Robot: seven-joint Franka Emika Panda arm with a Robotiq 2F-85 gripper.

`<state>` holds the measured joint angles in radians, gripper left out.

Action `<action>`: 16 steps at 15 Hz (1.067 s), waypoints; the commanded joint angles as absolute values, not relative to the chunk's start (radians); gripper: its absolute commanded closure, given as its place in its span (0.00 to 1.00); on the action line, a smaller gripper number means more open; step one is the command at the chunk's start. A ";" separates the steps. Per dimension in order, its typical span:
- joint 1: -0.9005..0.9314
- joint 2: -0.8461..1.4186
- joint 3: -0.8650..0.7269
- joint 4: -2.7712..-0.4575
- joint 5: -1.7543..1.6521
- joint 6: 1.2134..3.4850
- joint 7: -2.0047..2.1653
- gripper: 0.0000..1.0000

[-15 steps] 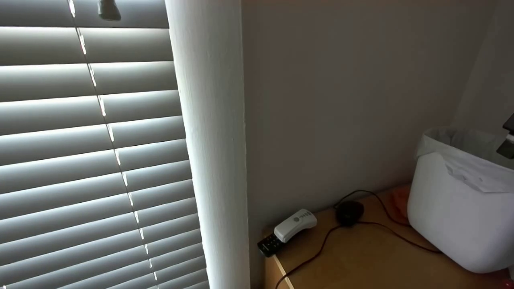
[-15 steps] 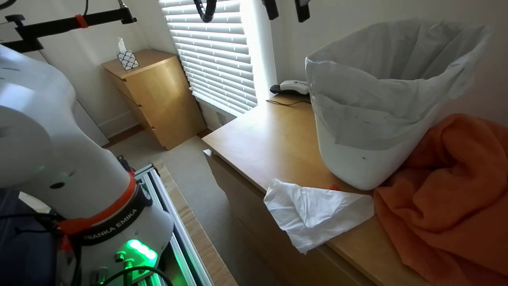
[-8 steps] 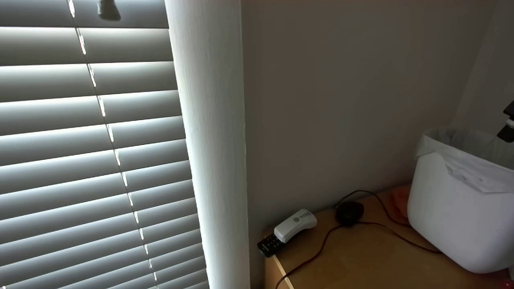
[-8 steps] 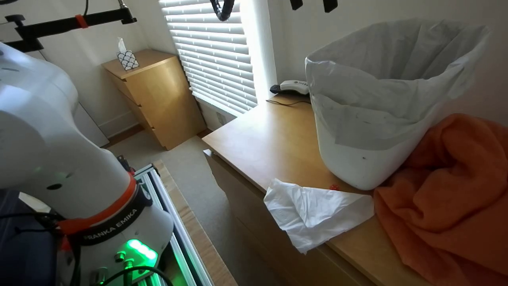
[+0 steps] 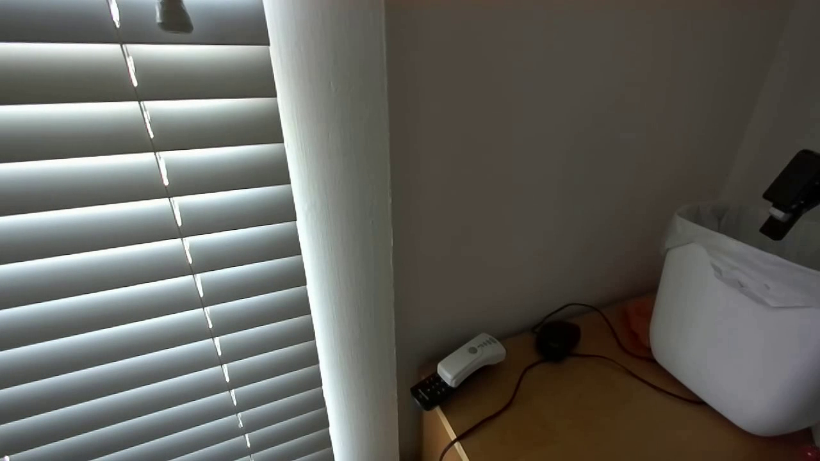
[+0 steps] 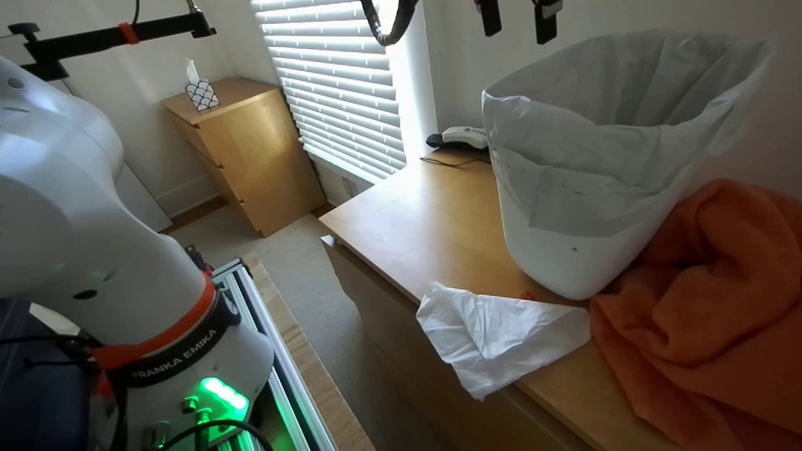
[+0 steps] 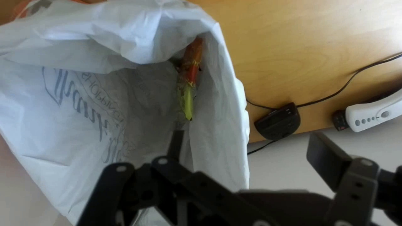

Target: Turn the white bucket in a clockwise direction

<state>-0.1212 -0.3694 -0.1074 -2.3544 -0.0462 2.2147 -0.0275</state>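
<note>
The white bucket (image 5: 724, 339) stands upright on the wooden cabinet top, lined with a wrinkled white bag folded over its rim. It also shows in an exterior view (image 6: 564, 254). In the wrist view the bag (image 7: 216, 131) fills the left half and hides the bucket's outer wall. A red and yellow-green wrapper (image 7: 190, 75) lies inside. My gripper (image 6: 519, 24) is open and empty, above the height of the rim. In the wrist view (image 7: 248, 142) one finger appears over the bag's opening, the other over the wall beyond the rim. I see no contact with the bucket.
An orange cloth (image 6: 720, 300) lies against the bucket. A white paper or bag piece (image 6: 501, 332) hangs over the cabinet edge. A black puck-like device (image 5: 557, 340) with cables, a white remote (image 5: 472, 358) and a black remote (image 5: 430, 390) lie near the wall.
My gripper has moved toward the bucket: right in an exterior view, first rising, then lowering, and further into frame from the right edge in an exterior view. It stays open; the bucket has not moved.
</note>
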 commanded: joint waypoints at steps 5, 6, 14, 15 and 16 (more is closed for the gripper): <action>-0.116 -0.179 -0.119 -2.250 -0.028 2.204 -0.058 0.01; -0.115 -0.162 -0.121 -2.241 -0.022 2.197 -0.067 0.07; -0.119 -0.095 -0.123 -2.205 -0.014 2.177 -0.109 0.77; -0.119 -0.094 -0.122 -2.203 -0.017 2.173 -0.110 0.85; -0.119 -0.093 -0.121 -2.203 -0.022 2.174 -0.106 0.92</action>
<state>-0.1209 -0.1004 -0.1152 -2.2215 -0.0269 2.2101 -0.0863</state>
